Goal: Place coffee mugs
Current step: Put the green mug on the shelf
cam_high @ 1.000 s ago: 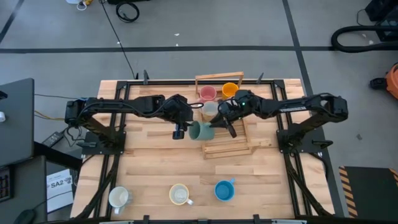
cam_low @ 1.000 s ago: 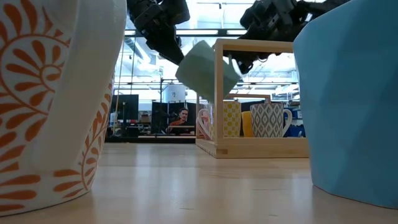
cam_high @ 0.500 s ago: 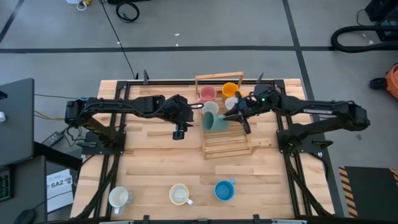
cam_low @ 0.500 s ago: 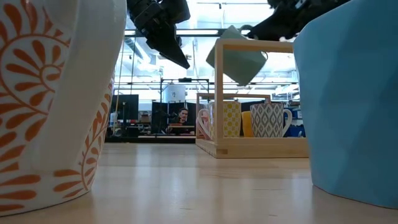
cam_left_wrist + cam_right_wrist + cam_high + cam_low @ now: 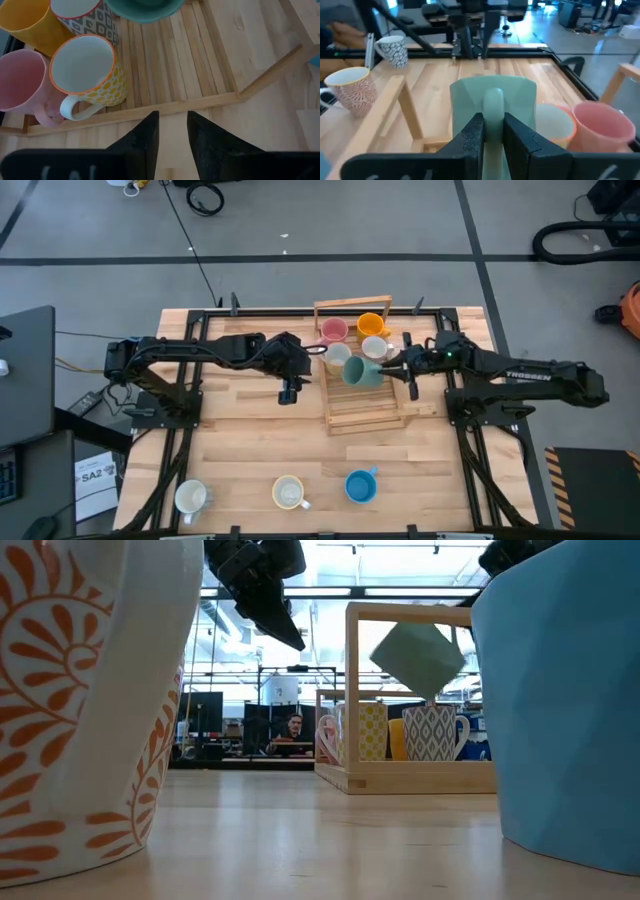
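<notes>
The green mug (image 5: 362, 372), clenched by its handle in the right hand (image 5: 392, 363), has been carried from the left hand (image 5: 288, 390), now released at nine o'clock, over the wooden rack (image 5: 385, 418); setting down appears next.

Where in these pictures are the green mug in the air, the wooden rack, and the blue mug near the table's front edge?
Pale green ceramic mug (image 5: 361, 372): high view, on its body.
Slatted wooden rack (image 5: 365, 418): high view, on its bare front slats.
Blue ceramic mug (image 5: 358, 486): high view, on its open mouth.
</notes>
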You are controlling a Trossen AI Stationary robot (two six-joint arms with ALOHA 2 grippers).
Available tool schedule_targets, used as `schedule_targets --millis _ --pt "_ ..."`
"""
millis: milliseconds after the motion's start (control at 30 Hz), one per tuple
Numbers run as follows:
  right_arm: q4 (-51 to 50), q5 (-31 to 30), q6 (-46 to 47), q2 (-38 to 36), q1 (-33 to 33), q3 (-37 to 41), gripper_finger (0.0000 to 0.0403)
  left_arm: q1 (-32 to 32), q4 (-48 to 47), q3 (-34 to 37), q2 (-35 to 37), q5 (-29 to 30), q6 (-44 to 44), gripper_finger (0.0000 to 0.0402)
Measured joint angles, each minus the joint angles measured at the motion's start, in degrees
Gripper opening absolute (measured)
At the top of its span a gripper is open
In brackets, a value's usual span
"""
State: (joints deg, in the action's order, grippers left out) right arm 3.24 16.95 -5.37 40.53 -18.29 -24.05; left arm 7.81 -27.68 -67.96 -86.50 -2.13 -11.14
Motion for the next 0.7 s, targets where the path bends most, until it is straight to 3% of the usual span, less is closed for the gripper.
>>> schedule_targets --millis 233,700 --pt "10.36 -0.69 2.21 -4.19 -1.92 9.31 0.0061 0.00 0.00 0.00 0.00 -0.02 0.02 0.0108" --pt "25.45 -0.96 5.75 -4.15 -3.65 21.43 0.0062 0.00 0.00 0.00 0.00 -0.02 0.02 0.0107"
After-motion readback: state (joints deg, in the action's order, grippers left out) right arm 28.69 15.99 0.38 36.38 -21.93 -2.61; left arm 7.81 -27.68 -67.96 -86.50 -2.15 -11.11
